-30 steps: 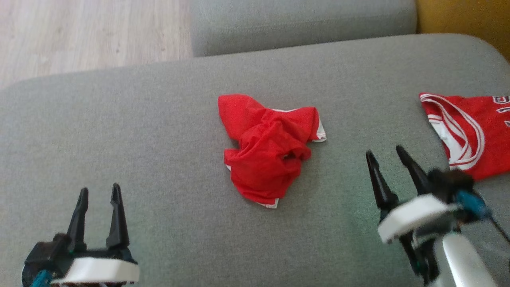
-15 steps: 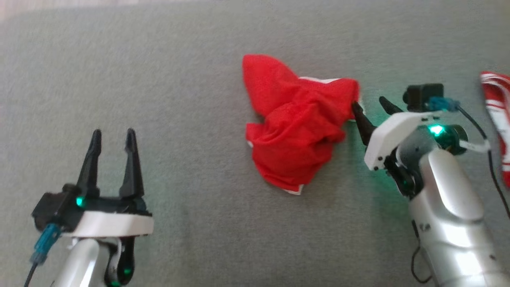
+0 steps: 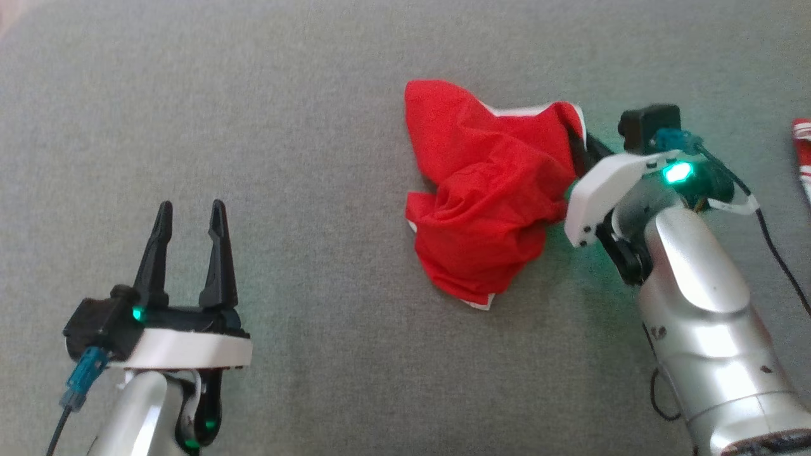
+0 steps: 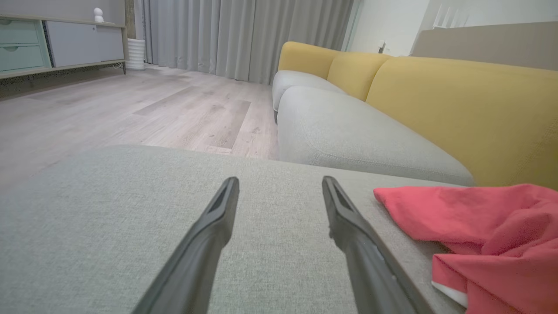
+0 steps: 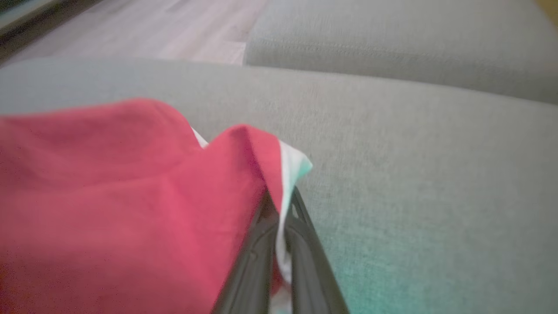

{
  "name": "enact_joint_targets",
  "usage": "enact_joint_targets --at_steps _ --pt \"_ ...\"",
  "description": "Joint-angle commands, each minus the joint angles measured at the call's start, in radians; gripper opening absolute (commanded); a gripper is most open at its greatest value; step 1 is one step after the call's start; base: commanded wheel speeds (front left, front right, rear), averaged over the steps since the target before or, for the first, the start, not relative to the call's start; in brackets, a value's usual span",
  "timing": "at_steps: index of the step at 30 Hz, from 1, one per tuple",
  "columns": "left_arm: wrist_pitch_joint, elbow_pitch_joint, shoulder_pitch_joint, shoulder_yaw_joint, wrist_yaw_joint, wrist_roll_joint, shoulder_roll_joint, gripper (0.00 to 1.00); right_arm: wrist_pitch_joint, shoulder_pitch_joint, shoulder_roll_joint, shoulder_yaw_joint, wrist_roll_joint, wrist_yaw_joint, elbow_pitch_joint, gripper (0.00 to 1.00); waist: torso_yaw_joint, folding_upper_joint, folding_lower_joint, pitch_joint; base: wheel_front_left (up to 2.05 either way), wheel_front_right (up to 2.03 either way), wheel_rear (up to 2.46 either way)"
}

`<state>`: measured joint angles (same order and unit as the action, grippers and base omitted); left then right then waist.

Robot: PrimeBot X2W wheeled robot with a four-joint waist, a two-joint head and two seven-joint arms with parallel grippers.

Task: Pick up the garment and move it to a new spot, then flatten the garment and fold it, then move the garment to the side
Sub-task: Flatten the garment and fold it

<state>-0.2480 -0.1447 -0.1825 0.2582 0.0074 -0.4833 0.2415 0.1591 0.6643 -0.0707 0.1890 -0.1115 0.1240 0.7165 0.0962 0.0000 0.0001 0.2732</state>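
Two garments are counted in the head view: one crumpled red garment [image 3: 488, 196] with white trim, and one red-and-white striped piece [image 3: 803, 152] cut off at the right edge. Two grippers are seen, the left gripper [image 3: 192, 206] and the right gripper [image 5: 281, 198], with two dark fingers on each, four in all. In the left wrist view three grey seat cushions [image 4: 348, 139] and three yellow back cushions [image 4: 471, 113] are counted, plus one cabinet [image 4: 52, 43]

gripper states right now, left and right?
left gripper: open, holding nothing.
right gripper: shut on an edge of the red garment.
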Motion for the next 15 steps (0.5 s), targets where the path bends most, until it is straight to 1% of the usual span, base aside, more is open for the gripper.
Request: enact_joint_targets --at_steps 1,4,10,15 --pt "-0.009 0.024 -0.013 -0.040 -0.005 0.003 0.017 1.00 -0.026 0.043 0.017 0.030 0.007 0.007 -0.056 0.00 -0.017 0.0000 -0.0001 -0.032 0.00 0.00 0.00" --pt "-0.010 0.020 -0.002 -0.041 -0.007 0.002 0.016 1.00 -0.080 0.099 0.007 0.086 -0.003 0.007 -0.109 0.00 -0.026 0.0000 -0.0001 -0.067 0.00 0.00 0.00" --pt "-0.011 0.016 0.021 -0.034 -0.010 0.004 0.009 1.00 -0.188 0.265 -0.039 0.206 -0.040 0.007 -0.189 0.00 -0.022 0.0000 -0.0001 -0.121 0.00 0.00 0.00" --pt "-0.012 0.018 0.043 -0.030 -0.007 0.004 0.007 1.00 -0.310 0.409 -0.058 0.239 -0.052 0.007 -0.244 0.00 -0.011 0.0000 -0.0001 -0.149 0.00 0.00 0.00"
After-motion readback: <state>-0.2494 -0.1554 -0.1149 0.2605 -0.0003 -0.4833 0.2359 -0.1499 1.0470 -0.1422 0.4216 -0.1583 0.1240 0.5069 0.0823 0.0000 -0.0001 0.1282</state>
